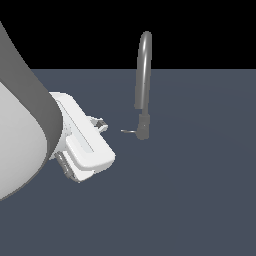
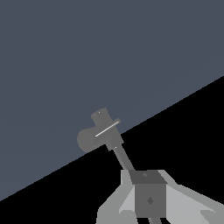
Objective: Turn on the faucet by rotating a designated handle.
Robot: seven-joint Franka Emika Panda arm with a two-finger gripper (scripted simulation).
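Note:
The faucet (image 1: pixel 144 70) is a tall slim grey arched spout on a short darker base (image 1: pixel 143 129), standing on the dark floor. Its handle (image 1: pixel 127 131) is a tiny thin lever sticking out of the base toward the exterior view's left. My gripper (image 1: pixel 100 123) is to the exterior view's left of the handle tip, a short gap away and not touching it. In the wrist view the base (image 2: pixel 97 134), the thin bright handle (image 2: pixel 107 128) and the spout lie ahead of my gripper (image 2: pixel 148 186), whose fingers appear pressed together with nothing between them.
My big white arm (image 1: pixel 20 130) and hand body (image 1: pixel 85 142) fill the exterior view's left side. The faucet stands on a flat dark grey-blue floor (image 1: pixel 200 190).

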